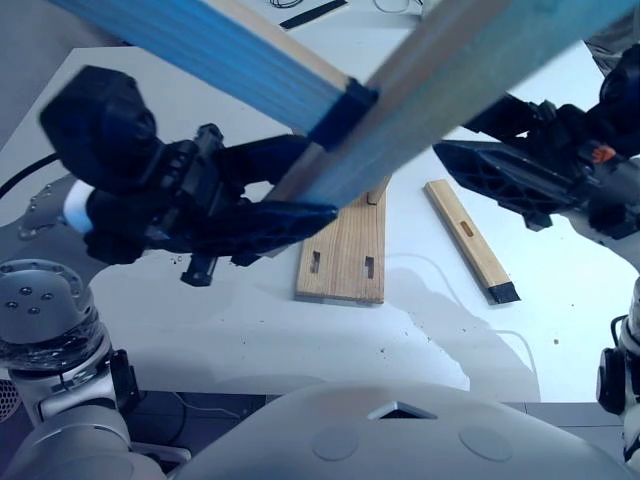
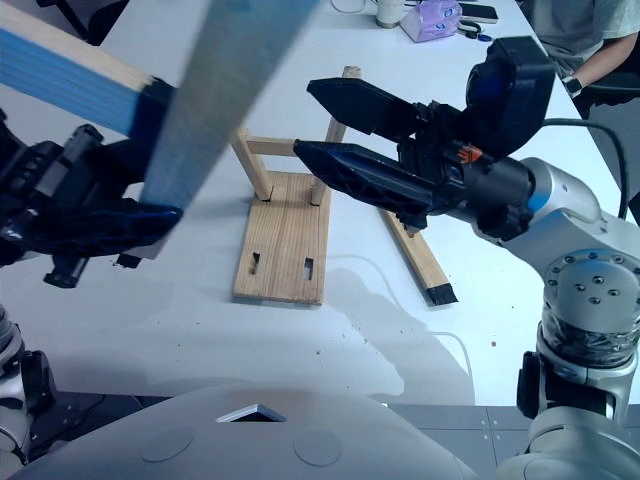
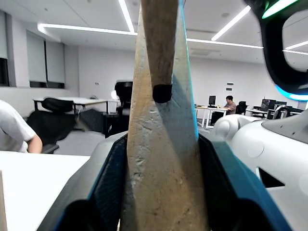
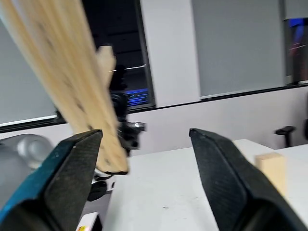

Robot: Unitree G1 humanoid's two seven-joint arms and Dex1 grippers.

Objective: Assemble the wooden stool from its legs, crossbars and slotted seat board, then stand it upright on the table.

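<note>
Across the frame's top, a pale leg-and-crossbar piece (image 1: pixel 470 70) rose from the left claw (image 1: pixel 305 185), which was clamped on it. The right claw (image 2: pixel 310 120) gaped apart. Beyond, at centre, the slotted seat board (image 1: pixel 345 250) lay flat on the bench (image 1: pixel 250 320), with a black-tipped loose leg (image 1: pixel 468 238) to its right.

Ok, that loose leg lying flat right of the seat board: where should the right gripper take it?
Probably take the loose leg between its slot and black tip, coming straight down with the right gripper, jaws across the narrow width. It lies flat, long and thin, with bare table along both long edges, apart from the seat board.
</note>
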